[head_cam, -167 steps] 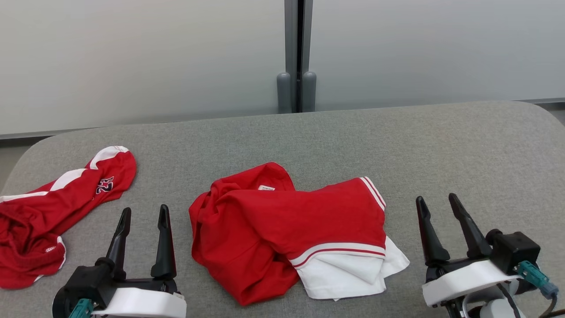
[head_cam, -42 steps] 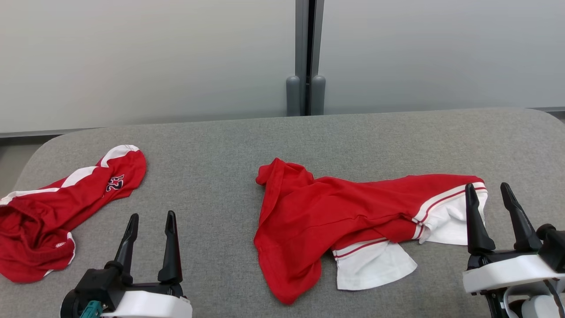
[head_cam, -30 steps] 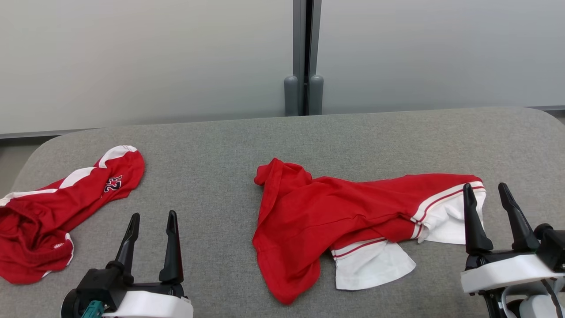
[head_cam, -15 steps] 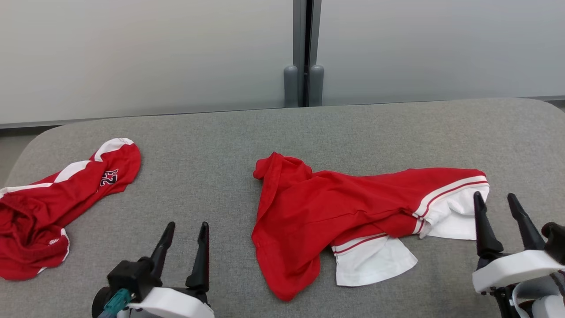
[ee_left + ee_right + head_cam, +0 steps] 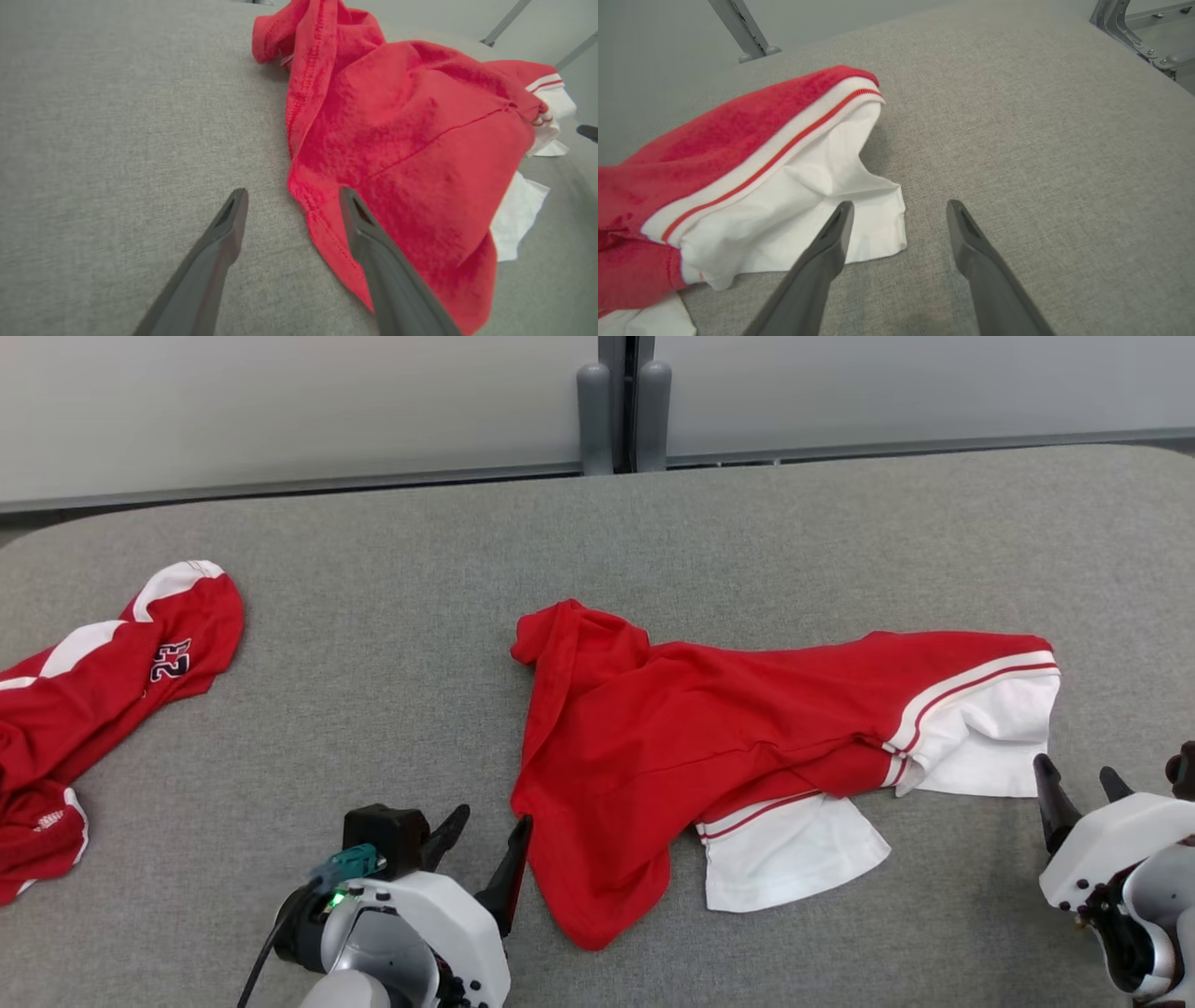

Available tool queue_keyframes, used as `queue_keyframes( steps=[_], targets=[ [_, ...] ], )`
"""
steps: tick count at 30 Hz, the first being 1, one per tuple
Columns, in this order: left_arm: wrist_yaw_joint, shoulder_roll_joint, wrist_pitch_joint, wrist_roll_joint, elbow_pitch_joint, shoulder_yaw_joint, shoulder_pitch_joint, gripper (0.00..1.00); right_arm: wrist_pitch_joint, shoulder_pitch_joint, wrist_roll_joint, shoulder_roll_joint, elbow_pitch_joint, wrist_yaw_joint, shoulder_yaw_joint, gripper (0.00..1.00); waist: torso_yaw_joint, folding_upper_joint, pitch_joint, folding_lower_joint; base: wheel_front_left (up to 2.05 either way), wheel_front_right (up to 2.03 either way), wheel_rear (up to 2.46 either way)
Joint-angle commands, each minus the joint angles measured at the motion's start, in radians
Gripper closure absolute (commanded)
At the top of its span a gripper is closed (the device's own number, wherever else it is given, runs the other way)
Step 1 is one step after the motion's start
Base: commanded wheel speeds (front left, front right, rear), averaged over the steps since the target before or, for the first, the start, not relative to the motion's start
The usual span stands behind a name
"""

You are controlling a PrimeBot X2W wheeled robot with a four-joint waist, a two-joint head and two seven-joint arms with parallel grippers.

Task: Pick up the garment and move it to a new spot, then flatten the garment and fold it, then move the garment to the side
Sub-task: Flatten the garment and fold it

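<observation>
Plainly, left gripper (image 5: pixel 493 817), jaws spread and empty, sits at garment's (image 5: pixel 709 728) eight o'clock edge; right gripper (image 5: pixel 1074 767), likewise spread, at three o'clock.

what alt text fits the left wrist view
The open left claw straddles the hem of a crumpled red garment with white trim, lying on a grey table. One dark finger overlaps the red cloth, the other the bare table.

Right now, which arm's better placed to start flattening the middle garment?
Left, probably. The open left tool straddles the red hem of the garment, table on one side, cloth on the other. The right tool, also open, sits near the white sleeve corner.
</observation>
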Motion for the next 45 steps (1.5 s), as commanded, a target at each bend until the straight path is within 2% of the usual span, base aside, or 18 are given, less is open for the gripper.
queue_keyframes(
  steps=[1, 6, 12, 16, 17, 19, 20, 21, 22, 23, 34, 40, 45],
  targets=[
    [-0.007, 0.003, 0.014, -0.008, 0.009, -0.008, -0.029, 0.0, 0.011, -0.021, 0.003, -0.003, 0.014, 0.002, -0.006, 0.0, 0.002, 0.0, 0.031, 0.0, 0.0, 0.0, 0.0],
    [-0.019, 0.003, 0.092, -0.019, 0.057, -0.041, -0.088, 0.0, 0.047, -0.07, 0.015, 0.001, 0.066, 0.002, 0.004, 0.0, 0.01, 0.0, 0.077, 0.0, 0.0, 0.0, 0.0],
    [-0.011, 0.003, 0.152, -0.035, 0.122, -0.061, -0.128, 0.0, 0.091, -0.095, 0.026, -0.002, 0.122, 0.002, 0.034, 0.0, 0.013, 0.0, 0.106, 0.0, 0.0, 0.0, 0.0],
    [-0.022, 0.001, 0.178, -0.065, 0.139, -0.087, -0.136, 0.0, 0.098, -0.109, 0.039, -0.001, 0.15, 0.002, 0.053, 0.0, 0.011, 0.0, 0.117, 0.0, 0.0, 0.0, 0.0],
    [-0.023, -0.001, 0.181, -0.07, 0.14, -0.094, -0.135, 0.11, 0.096, -0.11, 0.042, -0.001, 0.156, 0.002, 0.058, 0.0, 0.011, 0.0, 0.119, 0.0, 0.0, 0.0, 0.0],
    [-0.02, -0.003, 0.182, -0.079, 0.131, -0.107, -0.131, 0.49, 0.098, -0.114, 0.054, -0.001, 0.166, 0.002, 0.073, 0.03, 0.01, 0.0, 0.12, 0.0, 0.0, 0.0, 0.0],
    [-0.019, -0.005, 0.183, -0.083, 0.125, -0.115, -0.129, 0.73, 0.097, -0.113, 0.06, -0.002, 0.169, 0.002, 0.08, 0.44, 0.01, 0.0, 0.119, 0.0, 0.0, 0.0, 0.0],
    [-0.02, -0.005, 0.183, -0.086, 0.117, -0.121, -0.126, 0.98, 0.093, -0.113, 0.066, -0.001, 0.17, 0.002, 0.086, 0.61, 0.01, 0.0, 0.118, 0.0, 0.0, 0.0, 0.0],
    [-0.022, -0.005, 0.18, -0.092, 0.109, -0.125, -0.124, 1.0, 0.089, -0.112, 0.071, -0.003, 0.171, 0.002, 0.092, 0.94, 0.01, 0.0, 0.117, 0.0, 0.0, 0.0, 0.0],
    [-0.023, -0.002, 0.176, -0.096, 0.102, -0.124, -0.122, 1.0, 0.085, -0.11, 0.075, -0.004, 0.171, 0.002, 0.099, 1.0, 0.009, 0.0, 0.114, 0.0, 0.0, 0.0, 0.0],
    [-0.011, 0.022, 0.109, -0.134, 0.032, -0.085, -0.074, 1.0, -0.041, -0.083, 0.16, -0.017, 0.107, 0.002, 0.123, 1.0, 0.003, 0.0, 0.006, 0.0, 0.0, 0.0, 0.0],
    [0.008, 0.064, 0.09, -0.186, -0.12, -0.018, 0.018, 1.0, -0.059, -0.009, 0.275, -0.021, -0.02, 0.002, 0.129, 1.0, 0.001, 0.0, -0.074, 0.0, 0.0, 0.0, 0.0],
    [0.011, 0.102, 0.093, -0.213, -0.268, 0.021, 0.058, 1.0, -0.072, 0.039, 0.339, -0.037, -0.162, 0.002, 0.111, 1.0, 0.0, 0.0, -0.099, 0.0, 0.0, 0.0, 0.0]
  ],
)
